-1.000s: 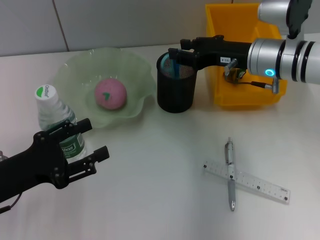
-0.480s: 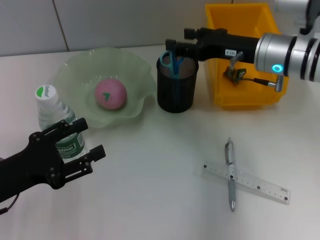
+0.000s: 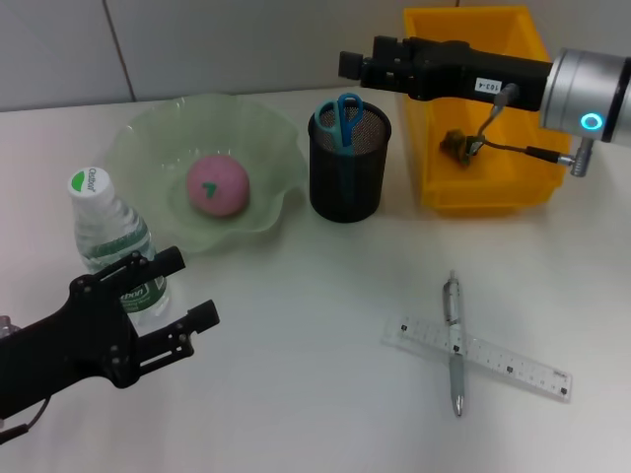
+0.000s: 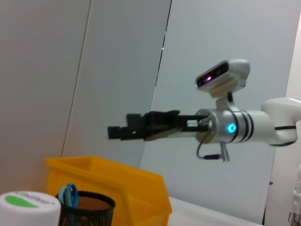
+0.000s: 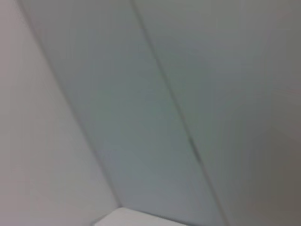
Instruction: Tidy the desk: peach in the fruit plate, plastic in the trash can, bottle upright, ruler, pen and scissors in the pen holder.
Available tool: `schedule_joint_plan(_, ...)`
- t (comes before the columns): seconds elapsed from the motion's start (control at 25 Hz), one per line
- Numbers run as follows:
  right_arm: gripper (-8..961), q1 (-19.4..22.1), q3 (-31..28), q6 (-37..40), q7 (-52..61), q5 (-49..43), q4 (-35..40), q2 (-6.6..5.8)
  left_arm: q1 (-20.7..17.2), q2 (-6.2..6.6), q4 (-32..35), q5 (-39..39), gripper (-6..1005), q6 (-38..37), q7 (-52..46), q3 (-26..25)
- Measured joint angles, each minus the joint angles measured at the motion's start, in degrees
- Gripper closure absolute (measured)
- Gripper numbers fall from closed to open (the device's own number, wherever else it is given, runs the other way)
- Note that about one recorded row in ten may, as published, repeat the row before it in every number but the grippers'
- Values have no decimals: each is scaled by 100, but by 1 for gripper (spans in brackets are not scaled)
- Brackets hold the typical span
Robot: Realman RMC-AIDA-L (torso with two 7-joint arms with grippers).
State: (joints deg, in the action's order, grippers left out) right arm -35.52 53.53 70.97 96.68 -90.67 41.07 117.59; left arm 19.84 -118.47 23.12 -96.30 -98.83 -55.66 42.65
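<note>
1. The table (image 3: 296,394) carried everything, and the yellow trash can (image 3: 532,192) sat at the back right with plastic (image 3: 459,145) already inside.
2. The fruit plate (image 3: 148,133) held the peach (image 3: 218,184); the bottle (image 3: 108,236) stood upright just beside it.
3. The mesh pen holder (image 3: 347,182) had the scissors (image 3: 340,116) in it, handles up.
4. The right claw (image 3: 347,65) hovered above the holder, holding nothing; its fingers stood open.
5. The left claw (image 3: 182,291) sat spread open next to the bottle.
6. The ruler (image 3: 493,357) and pen (image 3: 454,340) lay crossed near the front. I'd grab the pen first since it's on top, pinching mid-barrel.
</note>
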Motion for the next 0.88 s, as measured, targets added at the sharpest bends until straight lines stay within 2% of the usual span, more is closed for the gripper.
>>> schedule_joint_plan(0.08, 151, 8, 14, 217, 70, -21, 22, -50, -6, 0, -2, -12, 214, 8, 5, 35)
schedule_joint_plan(0.12, 147, 7, 58, 462, 140, -47, 23, -134, -13, 1, -2, -19, 214, 7, 5, 118)
schedule_joint_plan(0.16, 147, 7, 58, 462, 140, -47, 23, -134, -13, 1, -2, -19, 214, 7, 5, 118)
schedule_joint_plan(0.32, 147, 23, 45, 990, 245, -186, 25, -309, -29, -2, -3, -33, 214, 26, -10, 311)
schedule_joint_plan(0.48, 148, 91, 43, 1058, 245, -212, 25, -352, -71, -20, -27, -31, 214, 40, 30, 459)
schedule_joint_plan(0.88, 148, 125, 66, 1288, 231, -255, 41, -289, -17, -11, -67, -11, 213, 6, 247, 524)
